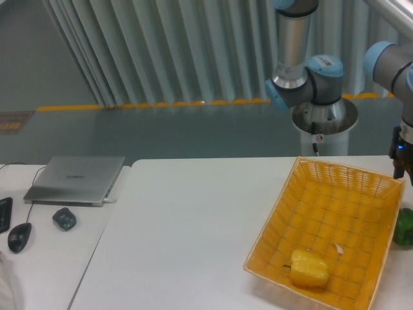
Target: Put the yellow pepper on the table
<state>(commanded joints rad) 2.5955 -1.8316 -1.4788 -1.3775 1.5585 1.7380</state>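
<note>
Now yellow pepper [309, 268] in basket [361, 181], well below-left of tool [400, 169].

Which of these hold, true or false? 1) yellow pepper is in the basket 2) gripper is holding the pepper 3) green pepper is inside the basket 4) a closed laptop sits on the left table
1) True: the yellow pepper lies in the yellow wicker basket, near its front.
2) False: the gripper is up at the right edge, apart from it.
3) False: the green pepper sits on the table, outside the basket's right wall.
4) True: the laptop is closed.
</note>
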